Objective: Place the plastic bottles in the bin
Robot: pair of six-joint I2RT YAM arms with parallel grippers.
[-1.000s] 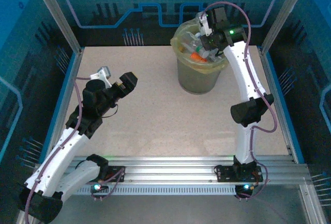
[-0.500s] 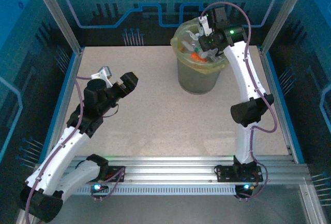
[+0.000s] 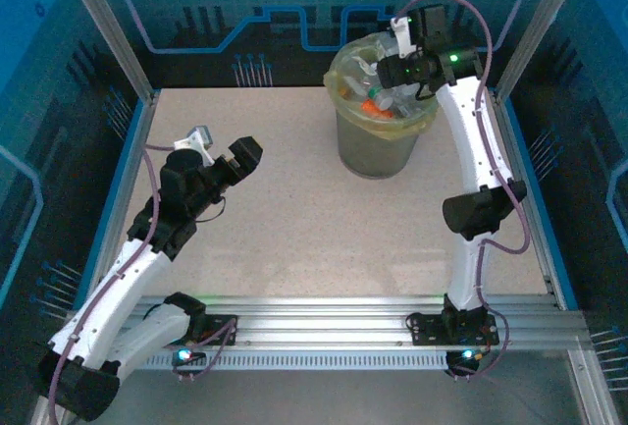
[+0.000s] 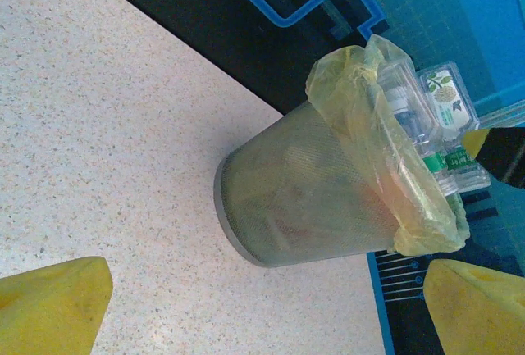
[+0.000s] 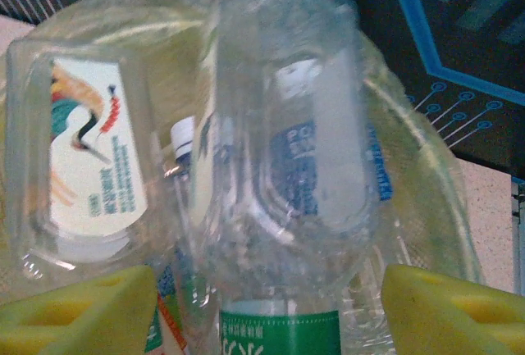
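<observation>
Both claws open: right claw point(image 5: 267, 302) above bin point(image 4: 295, 199) heaped with plastic bottles point(image 5: 287, 150); left claw point(image 4: 262, 310) over table point(image 4: 98, 125).

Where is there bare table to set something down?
Bare table runs between the left fingers and the bin, and from the bin toward the front rail. Crowded: the bin's mouth, heaped with plastic bottles under the right fingers.
</observation>
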